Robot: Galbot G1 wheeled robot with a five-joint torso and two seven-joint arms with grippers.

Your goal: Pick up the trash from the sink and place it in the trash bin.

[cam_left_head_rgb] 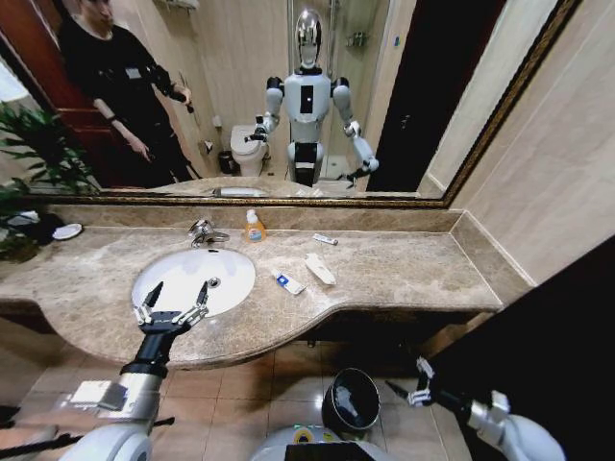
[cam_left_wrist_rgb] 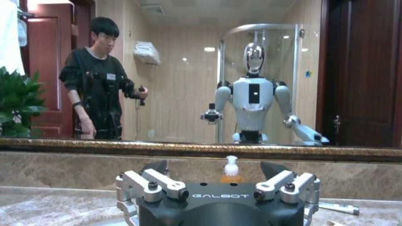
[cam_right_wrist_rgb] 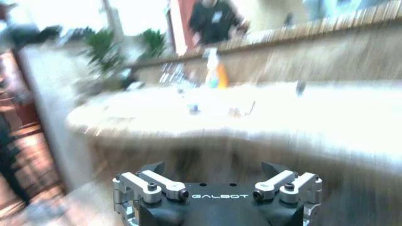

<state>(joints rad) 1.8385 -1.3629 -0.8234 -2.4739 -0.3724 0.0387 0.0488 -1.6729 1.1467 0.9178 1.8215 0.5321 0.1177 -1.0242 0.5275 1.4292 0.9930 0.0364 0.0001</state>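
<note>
My head view is evenly lit, its edges bowed. My right wrist view smears with motion, the counter (cam_right_wrist_rgb: 264, 101) washed out white. My left wrist view stays sharp.

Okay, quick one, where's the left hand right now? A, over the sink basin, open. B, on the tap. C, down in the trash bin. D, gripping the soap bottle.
A: in the head view the left hand hangs open over the near rim of the sink.
</note>
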